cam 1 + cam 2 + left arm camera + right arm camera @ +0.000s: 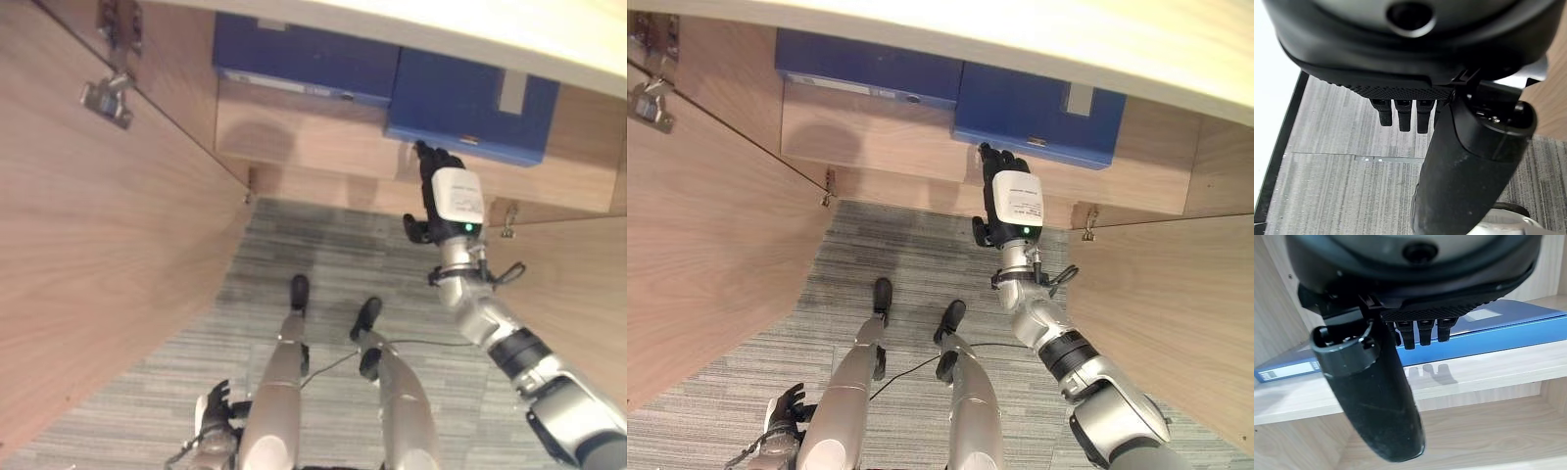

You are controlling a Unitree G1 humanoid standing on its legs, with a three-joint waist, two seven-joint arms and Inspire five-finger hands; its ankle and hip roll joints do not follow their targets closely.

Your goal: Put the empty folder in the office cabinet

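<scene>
A blue folder (470,103) lies flat on the cabinet's wooden shelf (294,127), at its right end. My right hand (446,196) is raised just in front of the folder's front edge and holds nothing. In the right wrist view its fingers (1422,330) are straight and point at the folder (1518,325); I cannot tell whether they touch it. A second blue folder (309,59) with a white label lies to its left on the same shelf. My left hand (214,411) hangs low by my side with relaxed fingers (1405,115) over the carpet.
Both cabinet doors stand open: the left door (98,245) with a metal hinge (108,98), the right door (578,284) close beside my right arm. A pale top panel (1019,29) overhangs the shelf. Grey striped carpet (323,255) lies below.
</scene>
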